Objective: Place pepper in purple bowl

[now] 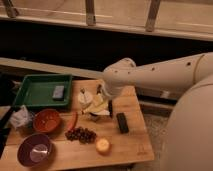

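Note:
The pepper point(73, 121) is a slim red chili lying on the wooden table point(130, 150), between the orange bowl point(47, 120) and a bunch of dark grapes point(81, 134). At the front left corner sits the purple bowl point(35, 150), with nothing in its pale inside. My gripper point(104, 102) hangs open at the end of the white arm point(155, 75), over pale yellow and white items point(95, 104) in the middle of the table. It is to the right of the pepper and holds nothing.
A green tray point(35, 85) with a grey block point(58, 92) stands at the back left. A black bar point(121, 122) and a round yellow item point(102, 145) lie right of the grapes. A crumpled bag point(20, 119) sits at the left edge.

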Controlling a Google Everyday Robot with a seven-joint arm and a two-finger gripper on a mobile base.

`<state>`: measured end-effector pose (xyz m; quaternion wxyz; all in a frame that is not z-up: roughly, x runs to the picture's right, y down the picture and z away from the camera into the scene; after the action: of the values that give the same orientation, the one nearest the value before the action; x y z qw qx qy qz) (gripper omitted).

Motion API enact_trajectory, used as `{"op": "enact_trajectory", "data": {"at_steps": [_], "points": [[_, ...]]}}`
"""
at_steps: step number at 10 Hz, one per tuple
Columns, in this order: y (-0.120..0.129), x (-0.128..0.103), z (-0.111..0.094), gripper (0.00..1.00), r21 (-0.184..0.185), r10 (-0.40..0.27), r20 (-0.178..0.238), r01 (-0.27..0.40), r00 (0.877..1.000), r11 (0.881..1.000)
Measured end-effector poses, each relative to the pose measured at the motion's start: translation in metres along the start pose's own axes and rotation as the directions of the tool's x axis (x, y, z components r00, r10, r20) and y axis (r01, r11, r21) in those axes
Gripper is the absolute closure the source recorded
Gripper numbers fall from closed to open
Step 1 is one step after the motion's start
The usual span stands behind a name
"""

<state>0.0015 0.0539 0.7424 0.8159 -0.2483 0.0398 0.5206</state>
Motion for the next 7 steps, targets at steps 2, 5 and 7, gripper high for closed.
{"op": "enact_trajectory", "data": {"at_steps": [2, 5, 7], "points": [[0.042, -0.019, 0.006, 0.2, -0.06, -0.075, -0.003, 0.074, 0.997, 0.995], [0.058, -0.022, 0.003, 0.2, -0.079, -0.089, 0.006, 0.089, 0.996, 0.993], [0.058, -0.022, 0.003, 0.2, -0.079, -0.088, 0.006, 0.088, 0.996, 0.993]]}}
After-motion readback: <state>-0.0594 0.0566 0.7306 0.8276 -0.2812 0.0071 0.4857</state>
